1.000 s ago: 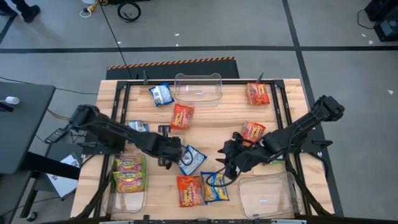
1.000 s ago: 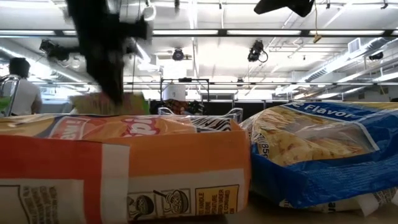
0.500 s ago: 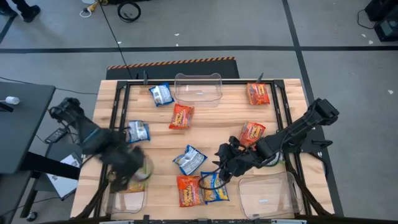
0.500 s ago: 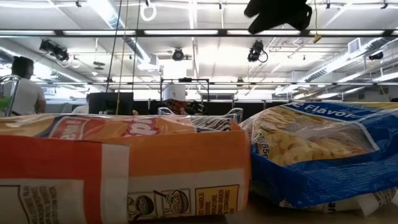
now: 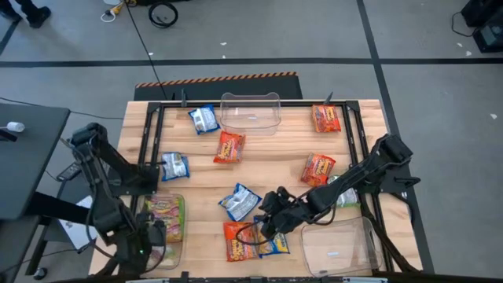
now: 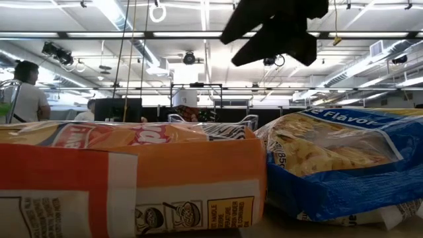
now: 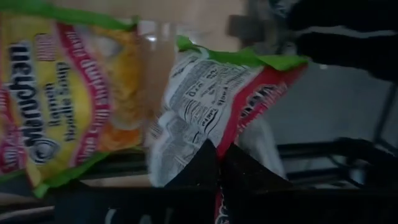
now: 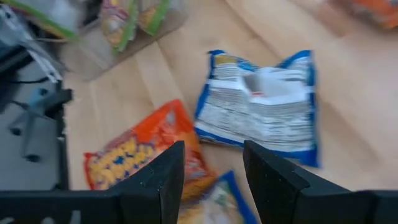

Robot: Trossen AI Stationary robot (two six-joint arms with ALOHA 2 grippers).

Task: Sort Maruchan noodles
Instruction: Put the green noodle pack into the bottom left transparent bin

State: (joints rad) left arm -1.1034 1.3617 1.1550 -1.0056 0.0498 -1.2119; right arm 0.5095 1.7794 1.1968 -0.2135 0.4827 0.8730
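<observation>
Green-edged packet [image 7: 211,106] we see pinched in the left gripper [image 7: 216,163] above the left bin [image 5: 161,253]; right gripper [image 5: 266,226], fingers spread, hovers near orange packet [image 5: 238,240].

Setting: large open-plan robotics lab or industrial test hall. Evidence, low view: high ceiling with long rows of strip lights [image 6: 198,34], exposed beams and ducting, cameras hanging from overhead rails [image 6: 190,58], a person [image 6: 23,92] seated at a far workstation. High view: grey concrete floor [image 5: 314,31] marked with dark tape lines, loose cables [image 5: 163,13], a hazard-striped strip [image 5: 216,79] along one edge of the wooden desk [image 5: 275,153], black metal frame [image 5: 153,126] carrying the arms.
</observation>
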